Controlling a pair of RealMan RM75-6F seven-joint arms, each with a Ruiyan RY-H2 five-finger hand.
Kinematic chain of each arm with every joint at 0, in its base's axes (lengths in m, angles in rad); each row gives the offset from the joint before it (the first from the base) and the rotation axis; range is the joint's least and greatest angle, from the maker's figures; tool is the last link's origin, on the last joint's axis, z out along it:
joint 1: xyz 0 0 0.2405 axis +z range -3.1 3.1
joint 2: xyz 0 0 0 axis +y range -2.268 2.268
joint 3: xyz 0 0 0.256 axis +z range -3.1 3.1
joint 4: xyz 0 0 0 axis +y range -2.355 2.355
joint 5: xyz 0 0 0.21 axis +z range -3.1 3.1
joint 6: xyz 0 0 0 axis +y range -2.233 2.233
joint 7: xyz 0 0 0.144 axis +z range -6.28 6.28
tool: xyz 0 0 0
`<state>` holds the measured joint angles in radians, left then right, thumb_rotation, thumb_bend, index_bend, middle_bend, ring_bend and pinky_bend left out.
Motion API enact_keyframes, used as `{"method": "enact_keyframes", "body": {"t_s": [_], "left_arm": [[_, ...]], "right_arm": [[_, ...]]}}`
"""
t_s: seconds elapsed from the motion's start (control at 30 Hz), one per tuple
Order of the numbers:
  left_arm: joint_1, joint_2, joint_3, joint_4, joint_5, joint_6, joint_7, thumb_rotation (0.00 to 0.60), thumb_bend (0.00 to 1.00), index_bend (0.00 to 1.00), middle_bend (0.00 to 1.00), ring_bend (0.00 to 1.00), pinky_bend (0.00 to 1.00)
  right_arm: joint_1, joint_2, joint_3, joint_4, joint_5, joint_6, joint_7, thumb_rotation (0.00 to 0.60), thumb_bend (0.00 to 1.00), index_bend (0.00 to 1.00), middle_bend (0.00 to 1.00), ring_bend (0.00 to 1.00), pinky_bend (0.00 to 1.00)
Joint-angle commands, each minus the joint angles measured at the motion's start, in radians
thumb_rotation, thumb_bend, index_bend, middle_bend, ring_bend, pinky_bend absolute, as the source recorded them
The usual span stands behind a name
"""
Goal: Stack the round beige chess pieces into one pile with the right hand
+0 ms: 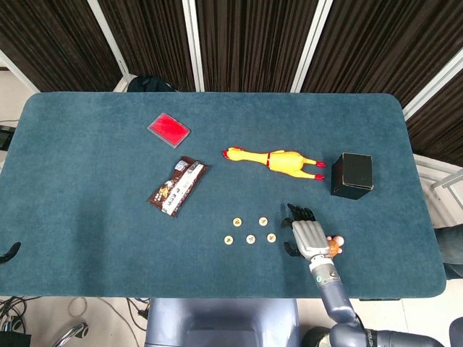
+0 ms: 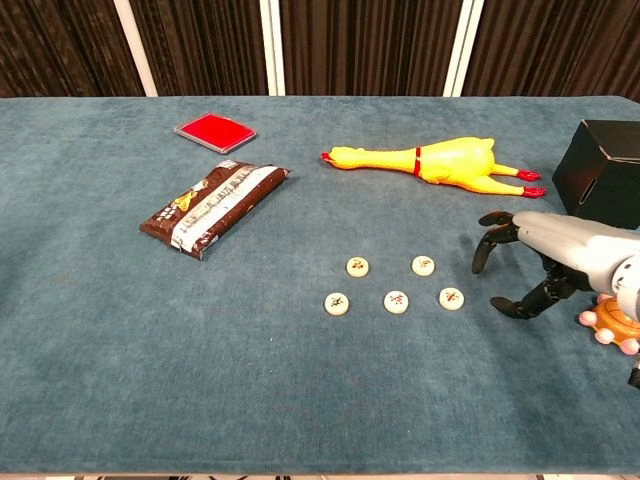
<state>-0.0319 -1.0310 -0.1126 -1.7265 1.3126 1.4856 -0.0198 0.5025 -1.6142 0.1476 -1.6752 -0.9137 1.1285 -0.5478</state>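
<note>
Round beige chess pieces (image 2: 397, 301), five in all, lie unstacked and apart from one another on the blue felt table (image 2: 120, 330), two in a back row and three in a front row, near the table's front edge. The robot's right hand (image 2: 540, 258) hovers just to their right with dark fingers (image 2: 484, 248) spread wide and curled downward, holding nothing; in the head view the right hand (image 1: 309, 236) sits beside the rightmost piece. An orange toy turtle (image 2: 612, 318) is partly hidden behind the wrist. Farther back lie a yellow rubber chicken (image 2: 430, 162), a black box (image 2: 603, 175), a brown snack packet (image 2: 214, 208) and a red card (image 2: 215, 131).
</note>
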Motion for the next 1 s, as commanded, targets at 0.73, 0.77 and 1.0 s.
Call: {"method": "enact_keyframes", "body": {"t_s": [0.73,0.77,1.0], "left_arm": [[-0.001,0.0,-0.004,0.003,-0.007,0.0,0.004,0.6,0.19,0.1,0.0,0.0,0.09],[-0.001,0.0,-0.004,0.003,-0.008,0.0,0.003,0.6,0.19,0.1,0.0,0.0,0.09],[-0.002,-0.001,-0.004,0.005,-0.009,-0.002,0.004,0.6,0.19,0.1,0.0,0.0,0.09]], "right_arm": [[0.028,-0.107,-0.008,0.062,-0.002,0.024,-0.011,0.6,0.43,0.44,0.0,0.0,0.0],[0.028,-0.109,-0.009,0.064,-0.002,0.025,-0.011,0.6,0.43,0.44,0.0,0.0,0.0],[0.032,-0.122,-0.005,0.08,0.002,0.027,-0.013,0.6,0.43,0.45,0.0,0.0,0.0]]}}
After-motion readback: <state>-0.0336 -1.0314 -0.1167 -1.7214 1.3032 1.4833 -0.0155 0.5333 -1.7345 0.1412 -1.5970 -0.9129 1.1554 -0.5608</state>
